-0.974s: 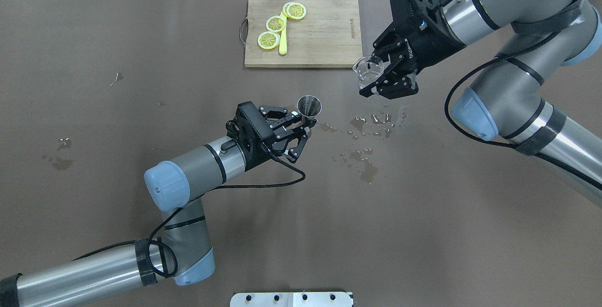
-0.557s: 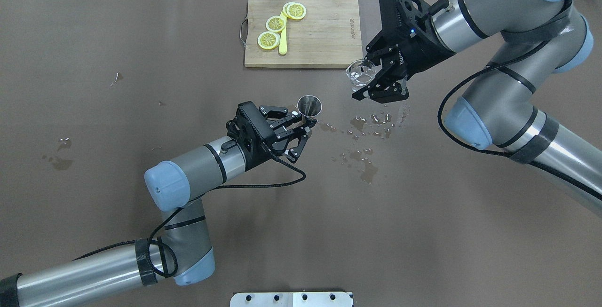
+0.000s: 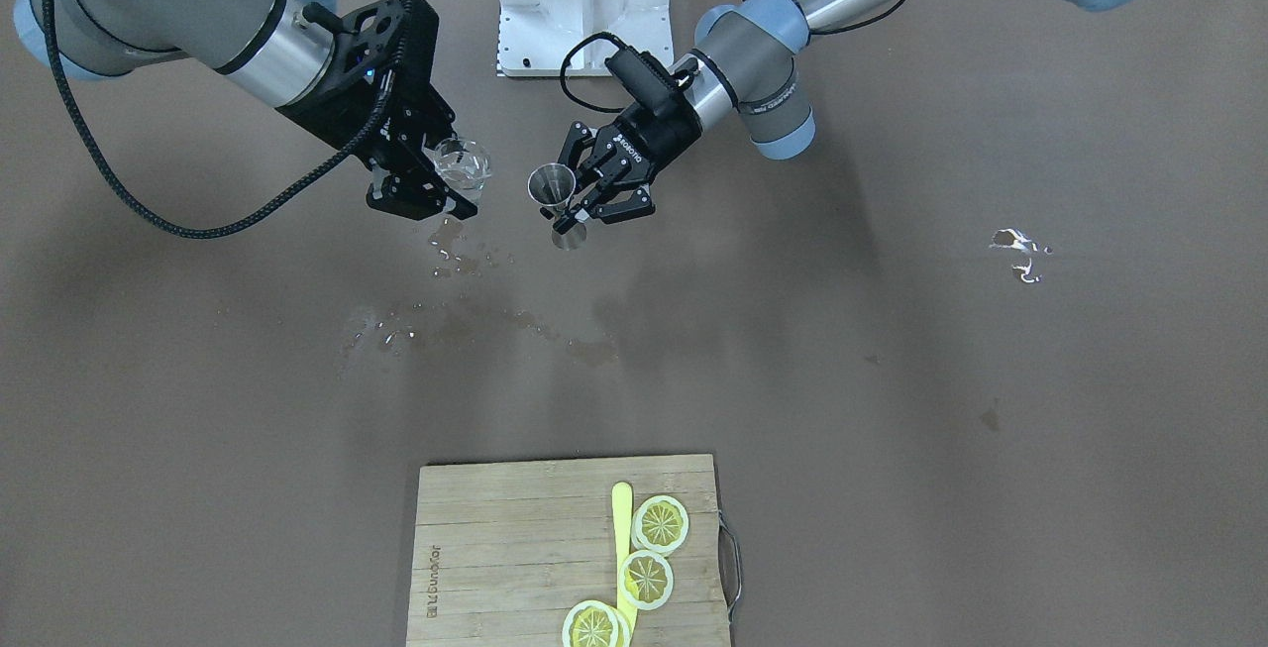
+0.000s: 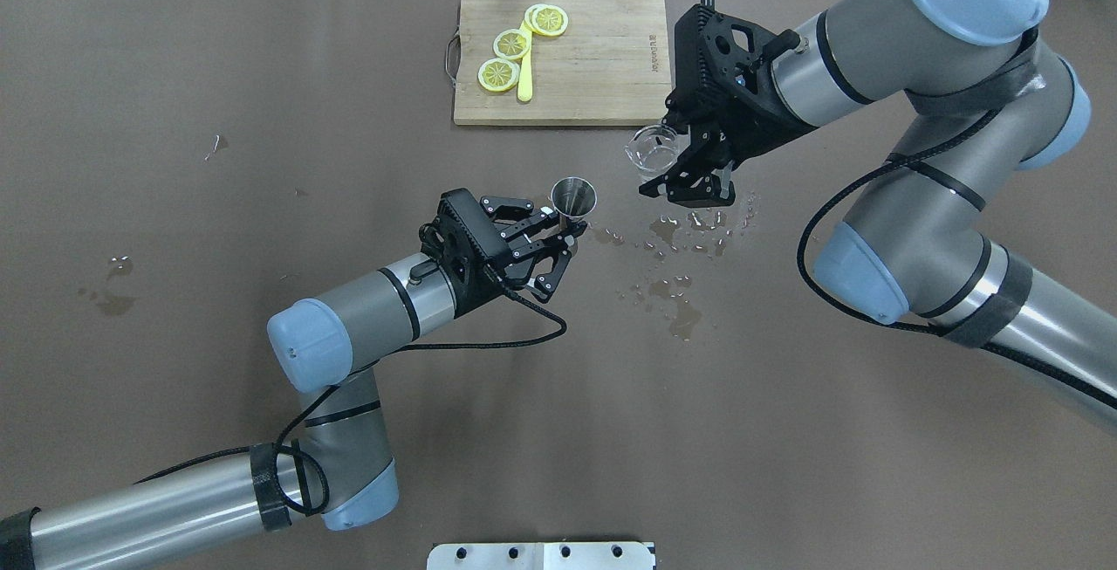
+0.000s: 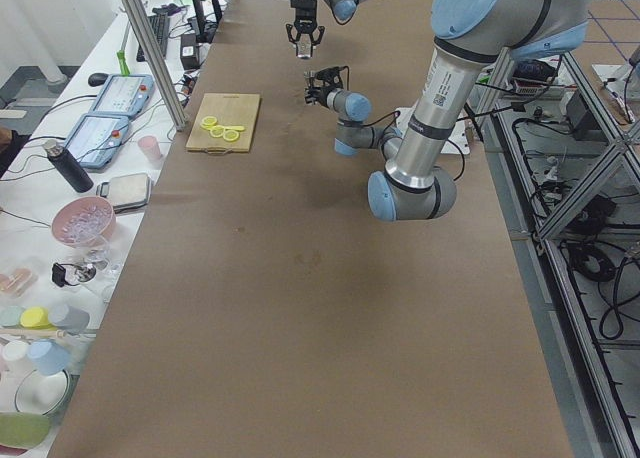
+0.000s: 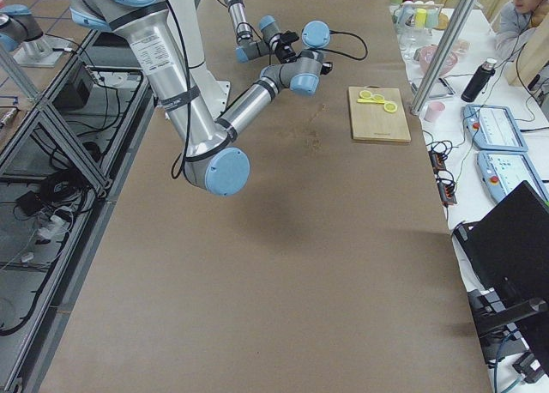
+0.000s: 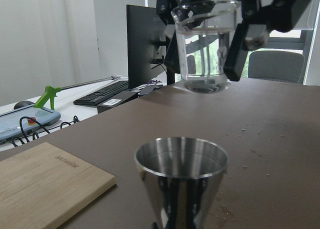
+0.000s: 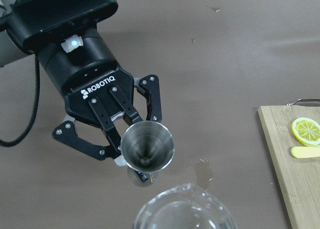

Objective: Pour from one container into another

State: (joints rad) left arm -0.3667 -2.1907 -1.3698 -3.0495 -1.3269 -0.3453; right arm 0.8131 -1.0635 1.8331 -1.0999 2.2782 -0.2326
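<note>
The brown worktop [image 4: 218, 378] carries a wooden cutting board [image 4: 602, 72] at top centre and spilled droplets [image 4: 685, 319] just right of centre.

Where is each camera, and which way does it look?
Front: across the table, facing the robot; left gripper shows on the picture's right.
Overhead: behind the robot, looking down; left gripper holds metal cup, right gripper glass beaker.
Left side: table's end, looking along it; left arm near, big.
Right side: opposite end; right arm near, big.
Left wrist: looks over the metal cup at the glass beaker.
Right wrist: looks down into the metal cup and left gripper.
Shared: both wrist views show both containers.
</note>
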